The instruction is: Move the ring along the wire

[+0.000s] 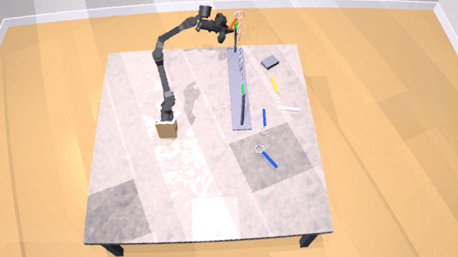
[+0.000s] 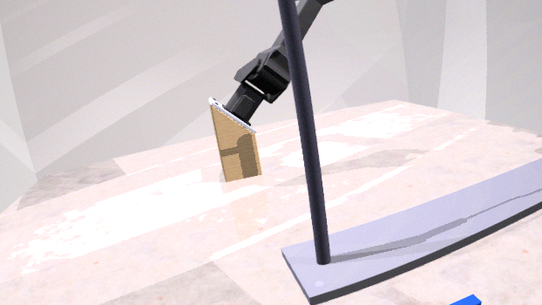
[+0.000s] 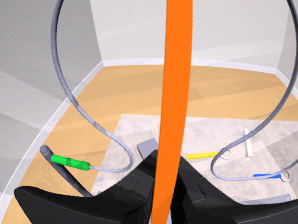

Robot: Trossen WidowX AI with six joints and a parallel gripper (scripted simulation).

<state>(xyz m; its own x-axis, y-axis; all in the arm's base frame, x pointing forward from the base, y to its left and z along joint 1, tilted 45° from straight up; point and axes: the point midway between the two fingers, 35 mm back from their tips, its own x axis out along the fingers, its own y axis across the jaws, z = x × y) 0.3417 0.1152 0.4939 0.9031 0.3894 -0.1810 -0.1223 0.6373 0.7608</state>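
Pinching the orange handle [image 1: 233, 23] [image 3: 175, 90] from both sides, the claw [image 1: 231, 30] [image 3: 164, 156] was closed on a narrow, flat-sided bar that ran up between its fingers and out of the wrist view. The ring [image 1: 235, 15] sat at the far end of that handle, up by the top of the far post [image 1: 235, 41] [image 3: 67, 175] and near its green sleeve [image 1: 235, 25] [image 3: 70, 162]; whether the wire [image 3: 59, 70] passed through it could not be told. The whole piece looked light and stiff, so it would probably follow the wrist without bending, but its smooth sides might let it swivel if the squeeze slackened. The grip, well down the handle from the ring, seemed the right place: it kept the fingers off the hoop, though the length beyond them would turn a small wrist tilt into a wider swing at the ring. The thin hoop left modest room around the wire, and the grey stretch curved strongly, so slow turns to suit each bend seemed wise on the way to the other green sleeve [image 1: 243, 89] by the near post [image 1: 242, 110] [image 2: 311, 152].
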